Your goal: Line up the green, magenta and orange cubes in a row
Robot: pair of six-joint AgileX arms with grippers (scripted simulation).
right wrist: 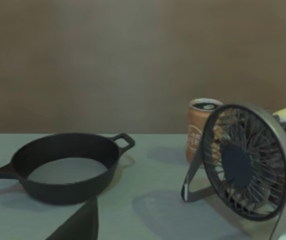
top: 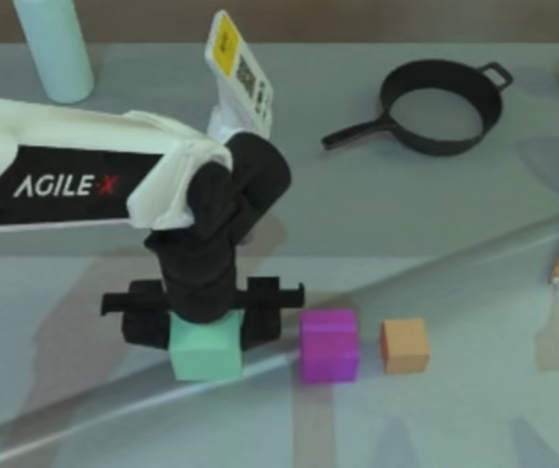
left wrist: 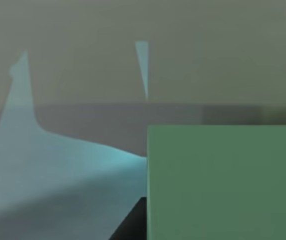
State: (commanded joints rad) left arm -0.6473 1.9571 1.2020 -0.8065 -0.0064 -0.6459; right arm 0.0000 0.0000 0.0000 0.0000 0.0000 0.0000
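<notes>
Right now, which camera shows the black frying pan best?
The top view: the whole frying pan lies in sight from above, handle and all, at the table's far right. The right wrist view shows it side-on, its handle cut off. The left wrist view shows none of it.

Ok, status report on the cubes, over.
Left gripper over green cube, grip unclear. Magenta cube, orange cube in row beside it. Nothing obstructing.

Sim tabletop w/ skillet (top: pixel 442 105), fan (right wrist: pixel 242 165)

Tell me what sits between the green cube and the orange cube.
The magenta cube sits between the green cube and orange cube, apart from both, shown in the top view.
</notes>
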